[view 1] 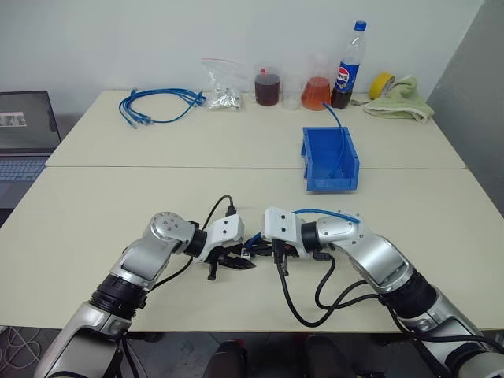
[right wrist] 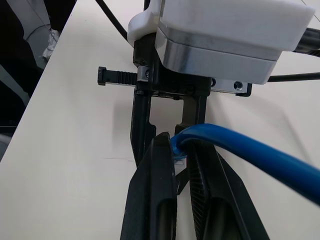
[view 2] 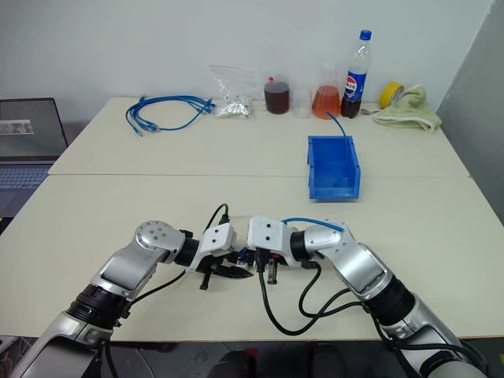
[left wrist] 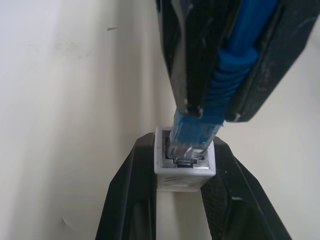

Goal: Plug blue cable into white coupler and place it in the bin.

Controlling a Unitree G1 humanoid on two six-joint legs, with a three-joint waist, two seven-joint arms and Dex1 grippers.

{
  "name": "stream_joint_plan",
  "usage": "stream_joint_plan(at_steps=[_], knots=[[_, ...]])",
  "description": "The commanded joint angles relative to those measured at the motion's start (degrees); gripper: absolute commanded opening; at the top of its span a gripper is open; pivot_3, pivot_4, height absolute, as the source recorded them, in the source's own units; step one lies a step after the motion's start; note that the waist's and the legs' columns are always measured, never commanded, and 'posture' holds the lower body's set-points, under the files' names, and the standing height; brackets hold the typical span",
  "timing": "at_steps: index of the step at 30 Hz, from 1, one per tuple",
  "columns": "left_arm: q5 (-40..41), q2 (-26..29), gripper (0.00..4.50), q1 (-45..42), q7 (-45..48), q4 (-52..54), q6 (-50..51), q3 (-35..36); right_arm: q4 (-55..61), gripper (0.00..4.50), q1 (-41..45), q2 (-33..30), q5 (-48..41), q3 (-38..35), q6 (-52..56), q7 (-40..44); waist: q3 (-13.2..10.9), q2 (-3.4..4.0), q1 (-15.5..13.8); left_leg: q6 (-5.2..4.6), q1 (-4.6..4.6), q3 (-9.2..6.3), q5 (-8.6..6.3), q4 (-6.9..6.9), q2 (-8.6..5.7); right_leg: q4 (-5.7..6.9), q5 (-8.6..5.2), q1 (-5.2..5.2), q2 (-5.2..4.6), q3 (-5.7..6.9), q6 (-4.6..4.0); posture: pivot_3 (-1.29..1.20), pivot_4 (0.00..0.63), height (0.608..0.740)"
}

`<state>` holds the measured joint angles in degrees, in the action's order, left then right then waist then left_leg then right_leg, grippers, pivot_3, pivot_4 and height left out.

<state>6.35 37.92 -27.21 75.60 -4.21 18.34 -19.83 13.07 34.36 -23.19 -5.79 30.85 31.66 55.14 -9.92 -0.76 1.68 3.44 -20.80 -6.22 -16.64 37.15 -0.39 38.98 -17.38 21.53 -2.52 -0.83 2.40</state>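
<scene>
Low over the near part of the bench (view 1: 118,205), the two end effectors meet tip to tip. The left end effector (left wrist: 184,165) is clamped on the white coupler (left wrist: 184,172), its open socket facing the right end effector (right wrist: 181,165). That one pinches the blue cable (right wrist: 250,150) just behind its clear plug (left wrist: 189,142).

The left wrist view shows the plug's tip sitting in the socket's mouth, cable end and coupler lined up along one axis; how deep it sits I cannot tell. From the head views that axis runs across the bench, left to right, and the rest of the cable arcs back over the right wrist (view 1: 331,213).

The head views also take in the bin (view 1: 331,161), well apart further back on the bench.
</scene>
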Motion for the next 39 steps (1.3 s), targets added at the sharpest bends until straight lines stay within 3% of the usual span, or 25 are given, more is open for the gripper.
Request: stream_joint_plan(at_steps=[1, 39], knots=[[-1.7, -0.7, 0.83, 0.8, -0.4, -1.0, 0.6, -2.5, -1.1, 0.07, 0.1, 0.3, 0.3, 1.4, 0.5, 1.1, 0.0, 0.00, 0.0, 0.00, 0.00, 0.00, 0.00, 0.00, 0.00, 0.00, 0.00, -0.01, 0.00, 0.00, 0.00, 0.00, 0.150, 0.740], [-1.3, -0.6, 0.83, 2.2, -1.3, 0.6, 2.0, -2.4, -6.0, 0.07, -0.2, 2.0, 3.9, 9.8, 0.8, 6.1, 1.0, 0.31, 0.2, -0.02, 0.26, 0.02, -0.01, -0.09, 0.02, -0.02, -0.01, -0.17, 0.05, -0.04, 0.01, 0.00, 0.150, 0.740]])
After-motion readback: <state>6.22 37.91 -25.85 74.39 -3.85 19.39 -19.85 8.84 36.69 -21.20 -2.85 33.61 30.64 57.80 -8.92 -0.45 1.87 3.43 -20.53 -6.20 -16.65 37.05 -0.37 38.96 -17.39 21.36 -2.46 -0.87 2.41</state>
